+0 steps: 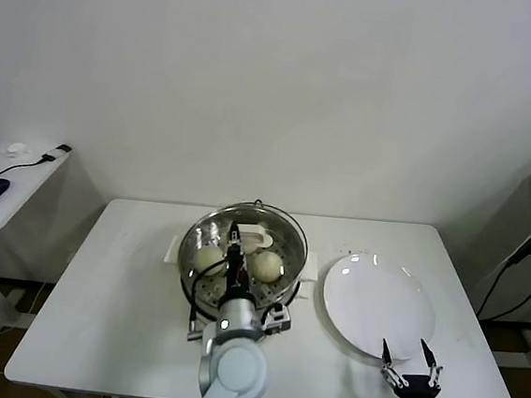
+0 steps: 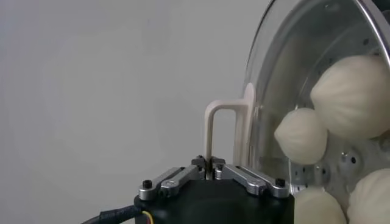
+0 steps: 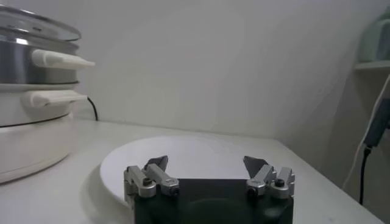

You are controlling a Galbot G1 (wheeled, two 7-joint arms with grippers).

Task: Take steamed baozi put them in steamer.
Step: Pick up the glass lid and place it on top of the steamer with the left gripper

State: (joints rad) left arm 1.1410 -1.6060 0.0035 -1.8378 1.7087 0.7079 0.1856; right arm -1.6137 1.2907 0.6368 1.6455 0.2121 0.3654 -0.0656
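1. The steamer (image 1: 241,253) stands at the middle of the white table (image 1: 113,316), toward its far edge: a shiny steel pot on a cream-white base, with a cream side handle (image 3: 61,59) sticking out toward the plate.
2. The white plate (image 1: 378,304) lies flat just to the right of the steamer, near it but not touching as far as the head view shows; nothing lies on it.
3. The steamed baozi (image 2: 350,91) lie inside the steamer on its perforated tray. The left wrist view shows four of them, close together; the head view shows only two clearly, one on either side of the left arm.
4. The left tool (image 2: 209,173) hangs over the steamer, its arm reaching in from the near side. Its fingers are closed on the cream handle of the steamer's glass lid.
5. The right tool (image 1: 410,356) hovers low at the near edge of the plate, fingers spread apart and holding nothing.
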